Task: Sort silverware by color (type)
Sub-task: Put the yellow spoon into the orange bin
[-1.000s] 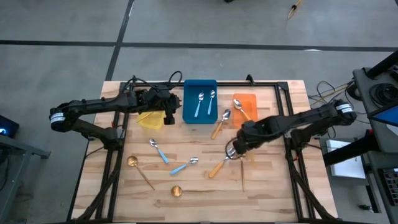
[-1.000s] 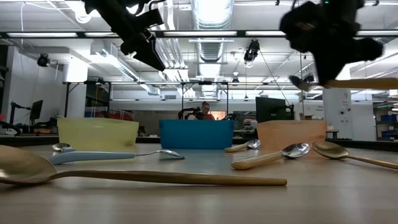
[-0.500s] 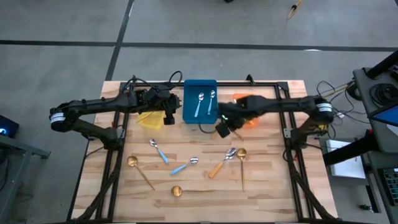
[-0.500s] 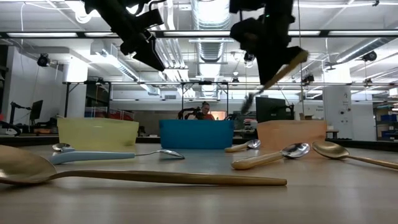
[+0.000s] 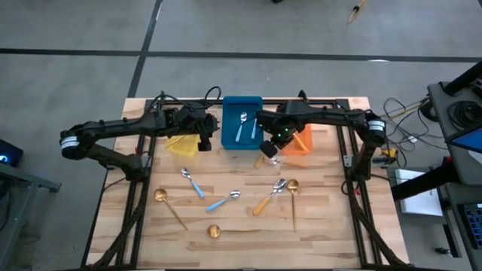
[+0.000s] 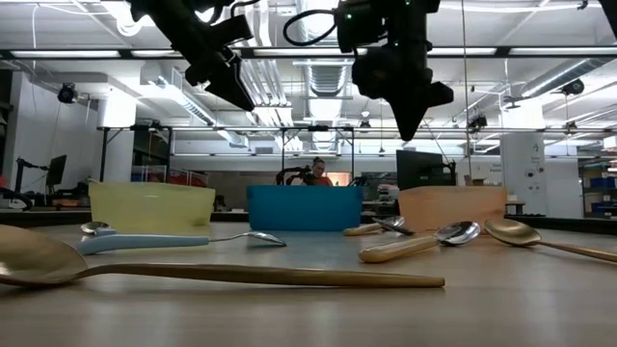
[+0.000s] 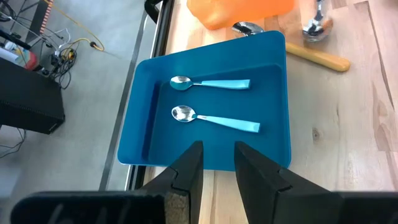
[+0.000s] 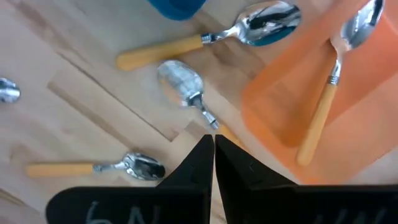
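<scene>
Right tool now beside orange bin; fingers shut and empty

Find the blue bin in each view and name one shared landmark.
High view: blue bin at the table's far edge, centre.
Low view: middle, far back.
Left wrist view: middle, two blue-handled spoons inside.
Right wrist view: only a corner shows.
Shared landmark: orange bin beside it.

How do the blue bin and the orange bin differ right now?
The blue bin holds two light-blue-handled spoons; the orange bin shows one orange-handled spoon. The blue bin lies uncovered; the right gripper, shut and empty, hangs beside the orange bin. Both are open-topped bins.
</scene>
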{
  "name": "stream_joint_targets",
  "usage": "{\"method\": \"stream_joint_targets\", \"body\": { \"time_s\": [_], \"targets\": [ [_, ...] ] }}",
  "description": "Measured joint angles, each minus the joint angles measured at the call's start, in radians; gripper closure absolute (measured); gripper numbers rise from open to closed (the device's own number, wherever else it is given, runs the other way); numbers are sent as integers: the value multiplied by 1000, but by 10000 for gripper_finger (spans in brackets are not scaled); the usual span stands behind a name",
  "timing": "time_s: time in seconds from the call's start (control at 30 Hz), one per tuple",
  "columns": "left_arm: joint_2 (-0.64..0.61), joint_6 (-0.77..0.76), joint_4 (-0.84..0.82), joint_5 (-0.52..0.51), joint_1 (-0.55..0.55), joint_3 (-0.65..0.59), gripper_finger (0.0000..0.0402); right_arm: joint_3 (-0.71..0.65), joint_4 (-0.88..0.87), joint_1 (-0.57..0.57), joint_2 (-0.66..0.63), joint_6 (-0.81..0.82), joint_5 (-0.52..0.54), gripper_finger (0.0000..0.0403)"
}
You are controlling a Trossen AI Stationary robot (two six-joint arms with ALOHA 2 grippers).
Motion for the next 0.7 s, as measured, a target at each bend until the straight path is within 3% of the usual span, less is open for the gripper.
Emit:
{"method": "stream_joint_targets", "body": {
  "time_s": [0.47, 0.7],
  "targets": [
    [0, 0, 0, 0, 0, -2, 329, -15, 6, 95, -5, -62, -3, 395],
    [0, 0, -8, 0, 0, -8, 329, -145, 123, 116, -27, -189, -3, 394]
  ]
}}
